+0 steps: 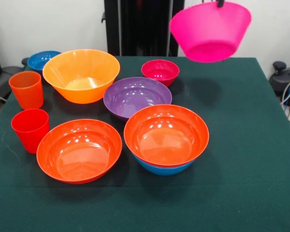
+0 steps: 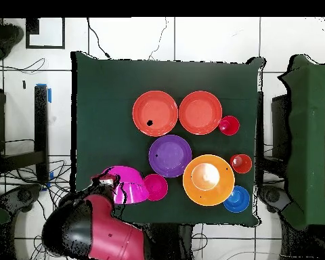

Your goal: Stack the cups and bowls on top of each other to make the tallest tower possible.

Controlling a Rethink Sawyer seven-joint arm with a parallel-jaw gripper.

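Observation:
My gripper point(image 1: 220, 3) shows only as a tip at the top edge. It is shut on the rim of the large pink bowl point(image 1: 210, 31) and holds it tilted, high above the table's far right part. In the overhead view the gripper point(image 2: 110, 180) and pink bowl point(image 2: 129, 185) are near the robot-side edge. The tower point(image 1: 166, 135) is a red-orange bowl nested in the medium blue bowl point(image 1: 164, 169), front centre. The second red-orange bowl point(image 1: 79, 150) sits to its left. The purple bowl point(image 1: 137, 95), yellow-orange bowl point(image 1: 81, 75), small magenta bowl point(image 1: 160, 71) and small blue bowl point(image 1: 42, 60) stand behind.
The ribbed orange cup point(image 1: 26, 89) and the smooth red cup point(image 1: 30, 129) stand upright at the left edge of the green table point(image 1: 241, 145). The robot's pedestal point(image 1: 140, 26) rises behind the table. Chairs and cables lie beyond the table's sides.

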